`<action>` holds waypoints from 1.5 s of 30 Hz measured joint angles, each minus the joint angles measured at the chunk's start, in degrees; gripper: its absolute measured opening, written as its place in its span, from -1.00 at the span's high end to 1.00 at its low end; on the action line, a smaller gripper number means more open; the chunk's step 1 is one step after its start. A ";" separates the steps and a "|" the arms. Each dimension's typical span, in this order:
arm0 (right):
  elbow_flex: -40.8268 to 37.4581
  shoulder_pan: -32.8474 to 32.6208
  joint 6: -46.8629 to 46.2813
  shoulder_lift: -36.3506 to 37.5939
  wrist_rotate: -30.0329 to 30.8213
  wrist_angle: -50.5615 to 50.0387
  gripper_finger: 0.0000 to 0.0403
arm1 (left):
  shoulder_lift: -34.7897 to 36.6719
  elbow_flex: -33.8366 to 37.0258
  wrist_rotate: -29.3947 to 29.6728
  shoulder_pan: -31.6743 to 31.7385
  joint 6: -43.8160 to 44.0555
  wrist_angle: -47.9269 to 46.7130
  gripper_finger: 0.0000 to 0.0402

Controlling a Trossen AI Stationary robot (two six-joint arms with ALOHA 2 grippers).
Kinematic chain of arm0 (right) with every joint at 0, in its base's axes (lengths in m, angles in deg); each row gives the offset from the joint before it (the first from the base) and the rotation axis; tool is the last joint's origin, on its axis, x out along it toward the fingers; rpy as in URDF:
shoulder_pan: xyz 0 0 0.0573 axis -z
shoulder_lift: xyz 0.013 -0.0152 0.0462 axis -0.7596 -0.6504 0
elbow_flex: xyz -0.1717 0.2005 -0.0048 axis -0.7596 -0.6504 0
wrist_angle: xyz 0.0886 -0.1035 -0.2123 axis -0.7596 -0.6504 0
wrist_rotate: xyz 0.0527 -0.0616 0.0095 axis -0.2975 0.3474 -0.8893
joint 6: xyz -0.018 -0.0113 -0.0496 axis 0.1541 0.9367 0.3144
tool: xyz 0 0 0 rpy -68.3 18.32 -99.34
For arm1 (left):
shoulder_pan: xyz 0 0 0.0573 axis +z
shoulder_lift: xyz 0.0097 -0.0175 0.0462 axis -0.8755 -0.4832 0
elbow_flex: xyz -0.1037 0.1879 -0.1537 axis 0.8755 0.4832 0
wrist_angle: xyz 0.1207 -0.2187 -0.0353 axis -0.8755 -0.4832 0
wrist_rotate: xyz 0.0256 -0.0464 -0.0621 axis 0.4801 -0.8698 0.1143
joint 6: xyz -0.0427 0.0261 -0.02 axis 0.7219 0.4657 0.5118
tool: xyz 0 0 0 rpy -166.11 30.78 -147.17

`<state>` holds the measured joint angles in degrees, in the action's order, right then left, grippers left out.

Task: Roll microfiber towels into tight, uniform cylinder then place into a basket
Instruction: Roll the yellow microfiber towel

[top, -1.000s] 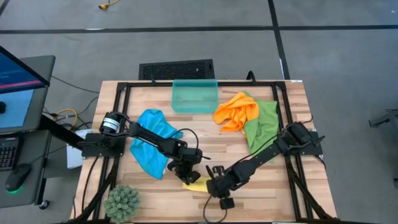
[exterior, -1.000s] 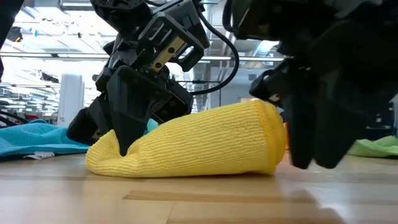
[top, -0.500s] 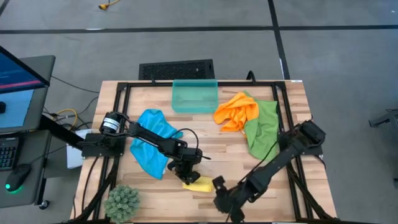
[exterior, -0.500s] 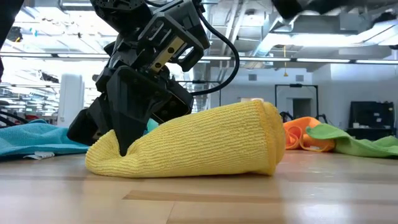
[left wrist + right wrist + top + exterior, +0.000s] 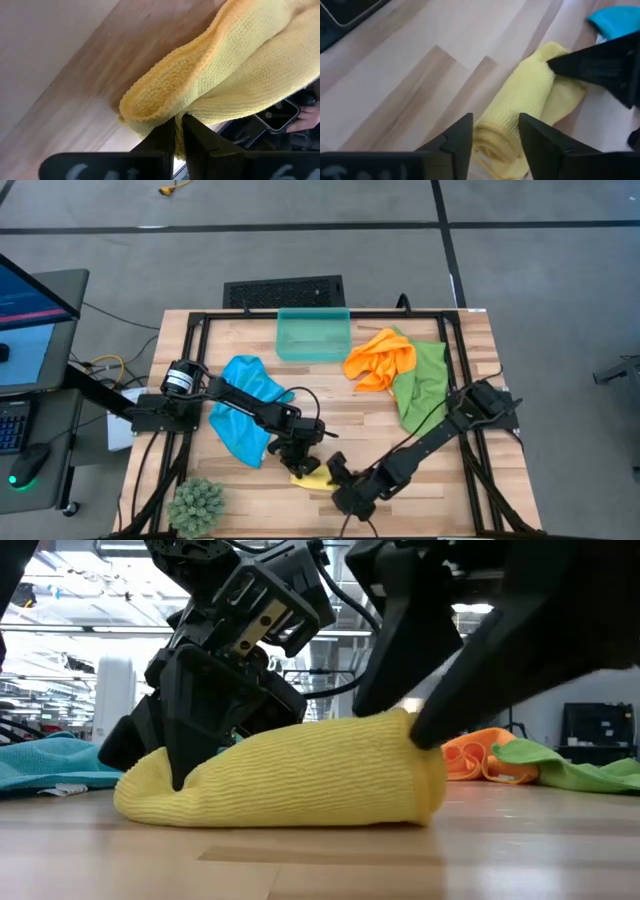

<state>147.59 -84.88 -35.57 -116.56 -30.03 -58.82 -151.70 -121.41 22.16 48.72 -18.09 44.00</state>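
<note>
The yellow towel (image 5: 290,780) lies rolled up on the table near its front edge, also seen in the high view (image 5: 312,477). My left gripper (image 5: 178,131) is shut on the roll's left end. My right gripper (image 5: 495,137) is open, with the roll's right end (image 5: 505,137) between its fingers. The blue towel (image 5: 245,415), orange towel (image 5: 380,360) and green towel (image 5: 425,385) lie loose and crumpled on the table. The teal basket (image 5: 313,335) stands at the far edge, with nothing in it. My left gripper pinches the roll's left end (image 5: 165,107) between its two fingers, which slant down from the far left. The roll lies along the table. My right gripper comes slanting down from the right with its open fingers astride the roll's right end. One finger (image 5: 395,690) meets the top of that end (image 5: 405,725).
A green spiky ball plant (image 5: 197,505) stands at the near left corner. A black grate (image 5: 283,290) lies on the floor beyond the basket. Black rails frame the tabletop. Bare wood shows between the towels and in front of the roll.
My right gripper drew back from the roll toward the near edge and rose out of the low view. It then came back down over the roll's right end with its wrist rolled. The roll has slid a little toward its left end.
</note>
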 joint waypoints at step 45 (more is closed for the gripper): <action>-6.14 4.73 -20.01 0.15 -9.07 1.61 0.90 | -0.15 0.13 2.68 -0.11 -2.02 6.79 0.77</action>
<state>141.44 -80.15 -55.58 -116.41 -39.10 -57.21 -151.85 -121.28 24.84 48.61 -20.11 50.78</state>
